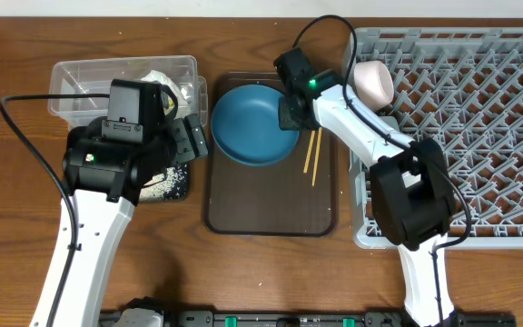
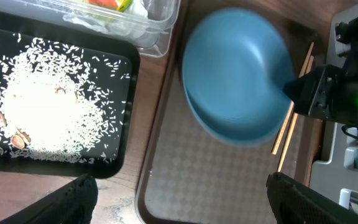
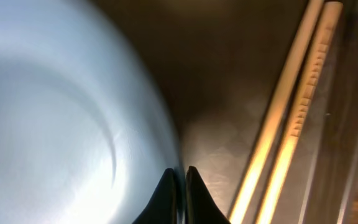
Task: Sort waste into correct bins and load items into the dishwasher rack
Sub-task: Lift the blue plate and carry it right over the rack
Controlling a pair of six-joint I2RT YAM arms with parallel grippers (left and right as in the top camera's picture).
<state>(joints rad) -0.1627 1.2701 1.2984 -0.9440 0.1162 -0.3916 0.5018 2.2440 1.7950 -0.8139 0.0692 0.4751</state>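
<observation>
The dark blue plate (image 1: 252, 123) lies at the back of the dark brown serving tray (image 1: 271, 204). My right gripper (image 1: 291, 113) is shut on its right rim, and the right wrist view shows the fingertips (image 3: 179, 180) pinching the plate's edge (image 3: 48, 112). The wooden chopsticks (image 1: 314, 154) lie on the tray just right of the plate. My left gripper (image 1: 192, 138) is open and empty, hovering between the black tray-bin (image 1: 178, 186) and the serving tray; its fingers (image 2: 179, 199) straddle the tray's left edge. Loose rice (image 2: 48, 112) lies in the black bin (image 2: 120, 112).
The clear tub (image 1: 80, 77) at the back left holds tissue and a colourful wrapper (image 2: 104, 5). The grey dishwasher rack (image 1: 479, 118) fills the right side. A whitish cup or bowl (image 1: 372, 80) lies on its side at the rack's back left corner.
</observation>
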